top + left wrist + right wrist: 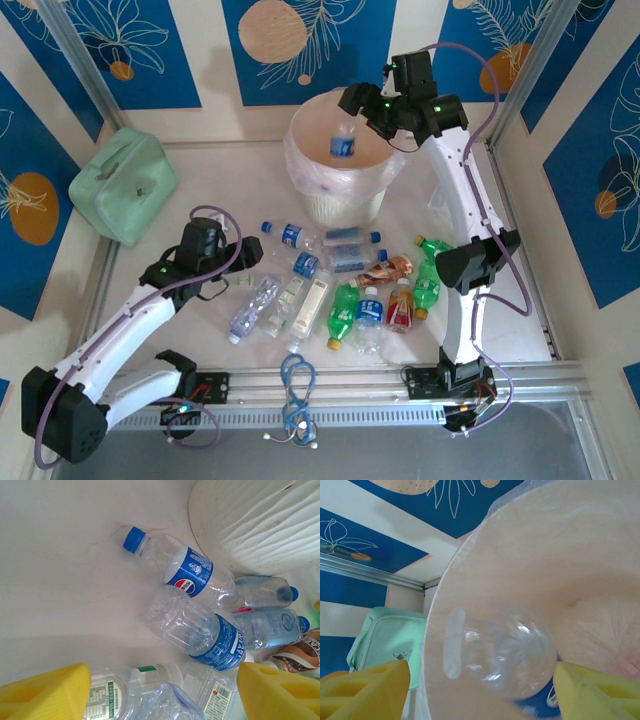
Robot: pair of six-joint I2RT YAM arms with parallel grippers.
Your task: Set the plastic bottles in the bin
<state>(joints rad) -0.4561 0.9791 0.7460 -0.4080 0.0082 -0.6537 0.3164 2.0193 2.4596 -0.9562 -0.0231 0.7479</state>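
Your right claw (481, 676) hangs over the bin (345, 205), jaws spread wide and gripping nothing. A clear, blue-labelled bottle (343, 143) lies loose between its yellow fingers (365, 687), inside the bin's mouth. Your left claw (162, 690), also wide open and empty, hovers in front of the bin, above the other plastic bottles (345, 305) strewn across the table (230, 180) there.

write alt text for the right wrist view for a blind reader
A blurred clear plastic bottle is in mid-frame over the mouth of the cream bin, between yellow jaws standing open at the bottom corners. A mint-green pouch and blue patterned wall show at the left.
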